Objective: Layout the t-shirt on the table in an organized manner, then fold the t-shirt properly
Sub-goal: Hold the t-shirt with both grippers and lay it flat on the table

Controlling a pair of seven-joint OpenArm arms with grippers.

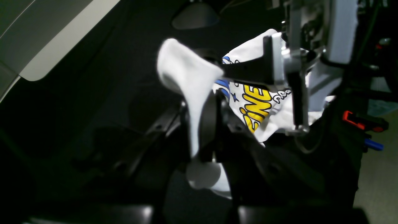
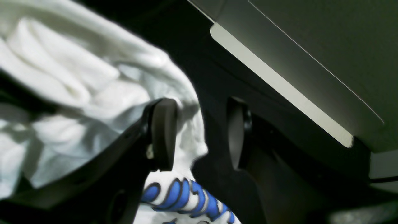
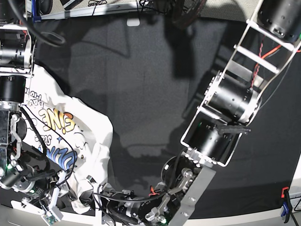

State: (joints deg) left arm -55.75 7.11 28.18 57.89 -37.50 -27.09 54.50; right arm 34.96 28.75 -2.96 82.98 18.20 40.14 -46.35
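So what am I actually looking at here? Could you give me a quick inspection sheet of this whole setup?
Surface: table dressed in black cloth, mostly bare.
Job's things: white t-shirt with blue and yellow lettering, crumpled near one side of the table, not laid flat.
Clutter: nothing seen.
Claws: left claw shut on a white fold of the t-shirt; right claw has its jaws apart, shirt cloth lying against one finger, no grip visible.
Cables: red and black wires on the left arm; more wiring by the near edge.
Surroundings: orange and blue clamp at the table edge; pale floor beyond.
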